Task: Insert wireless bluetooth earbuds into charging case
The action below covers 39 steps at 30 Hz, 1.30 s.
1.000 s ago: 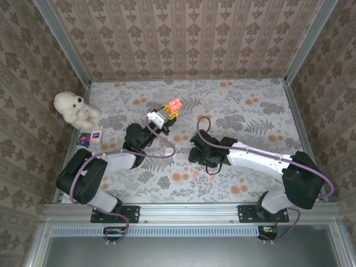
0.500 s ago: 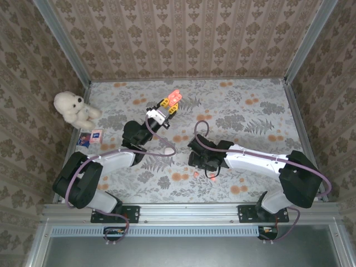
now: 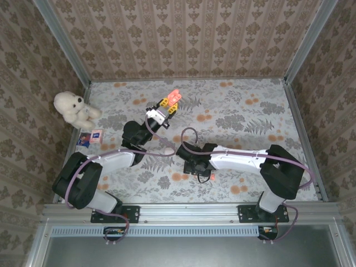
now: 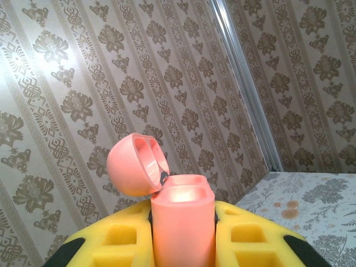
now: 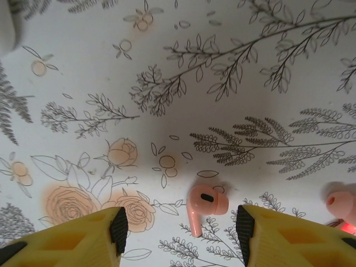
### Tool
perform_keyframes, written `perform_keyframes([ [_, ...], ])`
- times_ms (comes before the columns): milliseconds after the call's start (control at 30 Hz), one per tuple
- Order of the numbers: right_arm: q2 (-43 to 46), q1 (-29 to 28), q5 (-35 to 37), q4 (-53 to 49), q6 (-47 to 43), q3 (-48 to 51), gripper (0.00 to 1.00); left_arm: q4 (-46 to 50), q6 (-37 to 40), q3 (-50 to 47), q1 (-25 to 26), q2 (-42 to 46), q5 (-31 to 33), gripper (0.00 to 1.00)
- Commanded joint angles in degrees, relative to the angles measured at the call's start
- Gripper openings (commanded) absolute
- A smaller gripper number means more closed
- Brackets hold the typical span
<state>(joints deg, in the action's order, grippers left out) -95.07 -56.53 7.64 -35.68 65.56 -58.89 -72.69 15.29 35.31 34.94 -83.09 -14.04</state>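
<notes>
My left gripper is shut on an orange-pink charging case. It holds the case upright above the table with the lid hinged open and the wells empty. My right gripper points down at the table, open. One orange-pink earbud lies flat between its yellow fingers, touching neither. A second orange-pink earbud lies just to the right of the gripper.
A small white rounded object lies between the two arms. A white teddy bear and a small card sit at the left edge. Wallpapered walls and metal rails enclose the floral table.
My right gripper has moved lower and now stands over one earbud. My left gripper lifted the open case a little higher, then held still.
</notes>
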Motion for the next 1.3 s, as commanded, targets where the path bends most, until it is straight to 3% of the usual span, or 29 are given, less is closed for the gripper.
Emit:
perform_keyframes([
  [0, -1.89, -0.98, 3.27, -5.20, 4.29, -1.64, 0.56, -1.85, 1.10, -0.57, 0.22, 1.96, 0.42, 0.00],
  [267, -2.27, -1.23, 5.70, -6.96, 10.16, -2.53, 0.53, -1.85, 0.99, -1.38, 0.13, 2.62, 0.42, 0.00],
  [567, -5.95, -1.13, 3.58, -8.43, 13.09, -6.25, 0.53, -1.93, 0.89, -1.22, 0.10, 2.70, -0.02, 0.00],
  [1267, -7.38, -1.21, 2.40, -5.48, 16.34, -2.75, 0.48, -1.93, 0.58, -2.35, -0.13, 3.72, -0.26, 0.00],
])
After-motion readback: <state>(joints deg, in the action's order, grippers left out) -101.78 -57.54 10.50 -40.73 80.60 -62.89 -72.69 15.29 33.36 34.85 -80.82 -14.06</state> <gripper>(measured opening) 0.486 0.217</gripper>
